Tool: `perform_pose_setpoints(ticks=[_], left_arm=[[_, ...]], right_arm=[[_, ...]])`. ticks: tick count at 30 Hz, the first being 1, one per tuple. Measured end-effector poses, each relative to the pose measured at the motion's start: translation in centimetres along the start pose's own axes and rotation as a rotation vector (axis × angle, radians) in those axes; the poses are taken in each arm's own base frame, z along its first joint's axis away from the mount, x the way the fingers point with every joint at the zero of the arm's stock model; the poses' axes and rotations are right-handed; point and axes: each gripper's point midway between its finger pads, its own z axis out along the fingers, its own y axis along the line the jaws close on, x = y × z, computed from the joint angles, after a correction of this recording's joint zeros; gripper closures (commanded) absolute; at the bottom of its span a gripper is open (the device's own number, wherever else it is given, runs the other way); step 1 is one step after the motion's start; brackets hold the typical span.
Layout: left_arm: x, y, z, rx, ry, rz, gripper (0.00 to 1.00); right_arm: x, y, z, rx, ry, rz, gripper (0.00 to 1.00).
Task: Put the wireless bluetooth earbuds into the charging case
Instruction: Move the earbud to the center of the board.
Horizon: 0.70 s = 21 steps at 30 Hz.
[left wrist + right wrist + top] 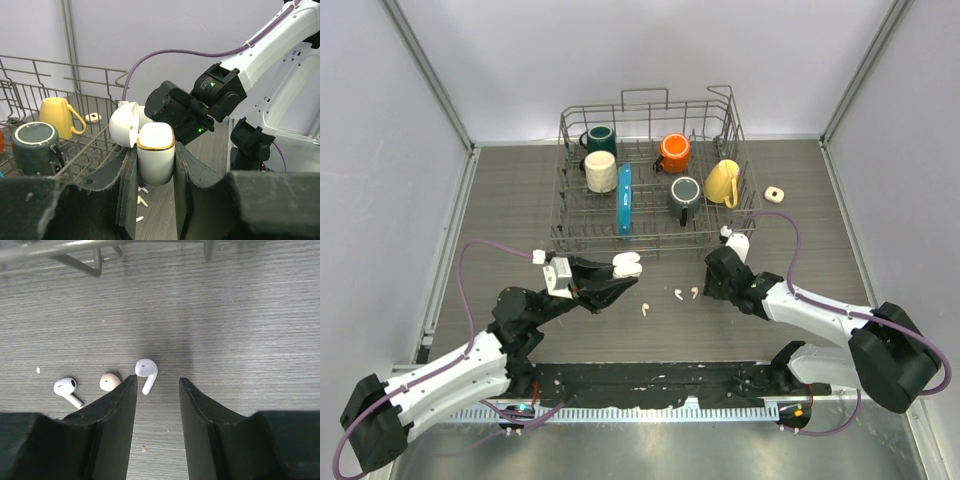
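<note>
My left gripper is shut on the white charging case and holds it above the table. In the left wrist view the case stands upright between the fingers, gold-rimmed, with its lid swung open to the left. Three earbuds lie on the table: one, a second and a third. My right gripper is open just above them. In the right wrist view a white earbud lies beyond the left fingertip, with a cream one and another white one to its left.
A wire dish rack stands at the back. It holds a teal mug, a cream mug, an orange mug, a grey mug, a yellow mug and a blue plate. A small white ring lies to its right.
</note>
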Motion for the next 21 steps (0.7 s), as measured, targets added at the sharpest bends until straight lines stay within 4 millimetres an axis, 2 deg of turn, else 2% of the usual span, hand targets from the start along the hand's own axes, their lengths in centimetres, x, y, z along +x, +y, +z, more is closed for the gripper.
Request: perform_pose_setpoints(ticks=[9,21], left_arm=[[0.3,0.1,0.0,-0.002,0.009,-0.003,1.00],[0.1,0.1,0.0,-0.008,0.003,-0.002,1.00]], right_arm=[[-1.0,0.9,0.2,-0.029,-0.038,0.032,0.55],[-0.4,0.6,1.1,0.003,-0.028,0.029,0.61]])
